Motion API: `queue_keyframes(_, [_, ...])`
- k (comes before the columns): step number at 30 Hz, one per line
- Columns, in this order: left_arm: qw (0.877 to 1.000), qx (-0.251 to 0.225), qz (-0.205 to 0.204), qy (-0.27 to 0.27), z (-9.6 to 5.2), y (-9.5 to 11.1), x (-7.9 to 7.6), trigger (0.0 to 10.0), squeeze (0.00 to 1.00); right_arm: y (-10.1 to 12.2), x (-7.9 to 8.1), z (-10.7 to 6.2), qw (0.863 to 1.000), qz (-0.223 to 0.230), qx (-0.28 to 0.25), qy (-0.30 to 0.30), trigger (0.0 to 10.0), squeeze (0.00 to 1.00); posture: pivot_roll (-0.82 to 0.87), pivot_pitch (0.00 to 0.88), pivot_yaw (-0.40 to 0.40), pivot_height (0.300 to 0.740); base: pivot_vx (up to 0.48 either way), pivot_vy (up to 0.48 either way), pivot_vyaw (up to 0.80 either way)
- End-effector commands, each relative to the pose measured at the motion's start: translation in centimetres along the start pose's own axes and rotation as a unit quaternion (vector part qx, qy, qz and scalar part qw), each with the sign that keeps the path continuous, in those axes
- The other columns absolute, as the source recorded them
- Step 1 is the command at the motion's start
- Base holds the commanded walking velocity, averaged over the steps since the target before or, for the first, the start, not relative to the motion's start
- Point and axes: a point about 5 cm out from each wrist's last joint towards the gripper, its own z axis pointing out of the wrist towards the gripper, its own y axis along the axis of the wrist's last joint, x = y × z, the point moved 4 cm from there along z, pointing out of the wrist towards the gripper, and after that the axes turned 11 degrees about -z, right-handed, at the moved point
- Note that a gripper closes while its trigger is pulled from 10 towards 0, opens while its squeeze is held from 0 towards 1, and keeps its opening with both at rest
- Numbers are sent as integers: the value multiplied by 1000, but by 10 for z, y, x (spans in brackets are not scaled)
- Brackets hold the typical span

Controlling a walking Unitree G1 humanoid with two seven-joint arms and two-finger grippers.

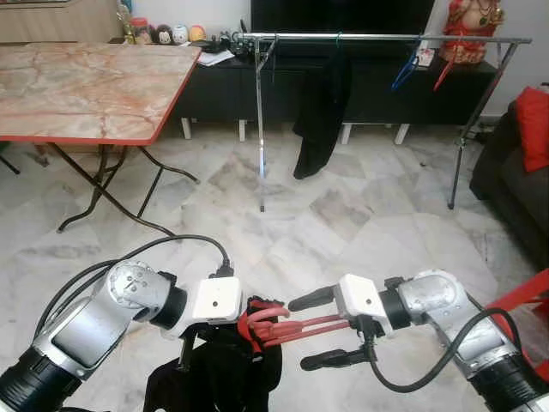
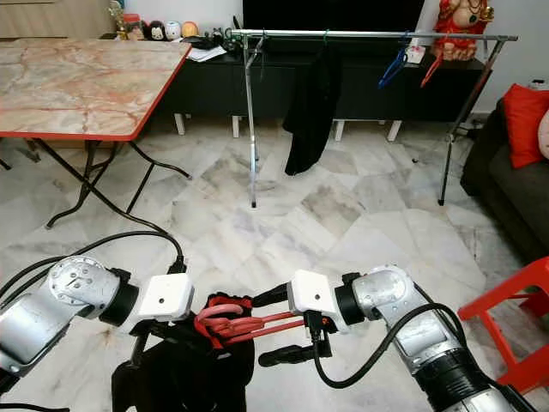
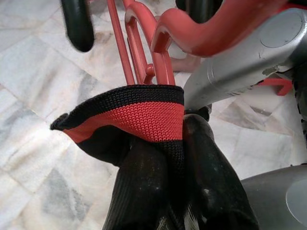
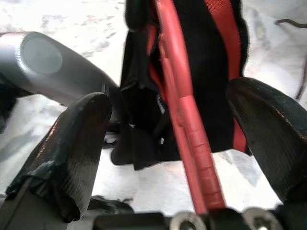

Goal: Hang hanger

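Note:
A red plastic hanger (image 1: 296, 328) lies level between my two grippers, low over the floor. One shoulder end is tucked into the red-and-black collar of a black garment (image 1: 219, 378) that droops below. My left gripper (image 3: 178, 139) is shut on that collar band (image 3: 139, 115). My right gripper (image 1: 298, 333) is open, its fingers (image 4: 76, 143) spread wide on either side of the hanger's bar (image 4: 192, 139) and not touching it. The chrome clothes rail (image 1: 377, 38) stands far ahead across the room.
On the rail hang a black garment (image 1: 319, 112), a blue hanger (image 1: 405, 73) and a red hanger (image 1: 444, 73). A marble-top folding table (image 1: 86, 86) is at the left. A dark sofa with a red cushion (image 1: 533, 129) and a red stool (image 2: 515, 318) are at the right.

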Motion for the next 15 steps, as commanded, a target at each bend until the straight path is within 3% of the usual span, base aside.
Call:
queue_keyframes(1, [999,-8,35,15,-5,14,5,10000,0,-1,-3,0,1000,-10,7,-4,10000,0,37,0,-39,740,0,0,0])
queue_keyframes(7, [999,-16,37,11,-3,19,4,10000,0,2,-8,3,1000,-13,-4,-19,9922,0,38,0,-40,740,0,0,0])
queue_keyframes(8, [999,-16,37,12,-2,19,5,10000,0,2,-8,3,1000,-11,-5,-16,6275,0,39,0,-40,740,0,0,0])
queue_keyframes(10, [999,-16,37,15,-2,19,5,10000,0,3,-9,3,1000,-10,-8,-17,2941,0,39,0,-40,740,0,0,0])
queue_keyframes(11, [999,-17,37,16,-2,19,6,10000,0,4,-9,2,1000,-10,-9,-17,0,0,35,0,-40,740,0,0,0])
queue_keyframes(15, [999,-18,37,16,-1,19,6,10000,0,3,-8,1,1000,-7,-7,-12,0,0,38,0,-43,740,0,0,0])
